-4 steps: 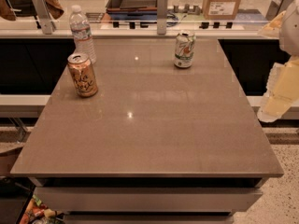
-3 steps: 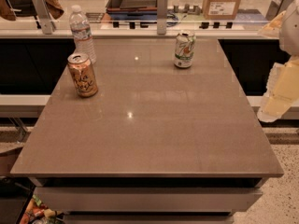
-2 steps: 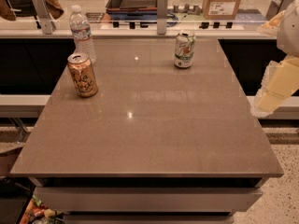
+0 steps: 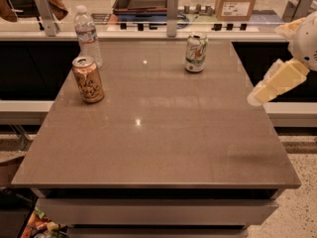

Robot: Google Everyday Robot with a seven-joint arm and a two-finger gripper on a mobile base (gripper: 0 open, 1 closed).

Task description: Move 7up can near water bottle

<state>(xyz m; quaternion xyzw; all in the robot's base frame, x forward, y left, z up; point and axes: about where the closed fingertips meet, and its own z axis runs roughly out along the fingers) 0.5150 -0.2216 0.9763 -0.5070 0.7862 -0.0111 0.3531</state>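
Note:
The 7up can (image 4: 196,52) stands upright at the far middle-right of the brown table (image 4: 158,133). It is white and green with a red mark and a silver top. The water bottle (image 4: 88,34) stands at the far left, clear with a white cap. My gripper (image 4: 275,83) is at the right edge of the view, beside the table's right side and well right of the can. It holds nothing.
An orange-copper can with script lettering (image 4: 88,79) stands just in front of the water bottle. A glass rail with metal posts (image 4: 172,6) runs along the table's far edge. A cardboard box (image 4: 237,1) sits beyond it.
My arm at the right edge has swung slightly inward toward the table. The cans and the bottle have not moved.

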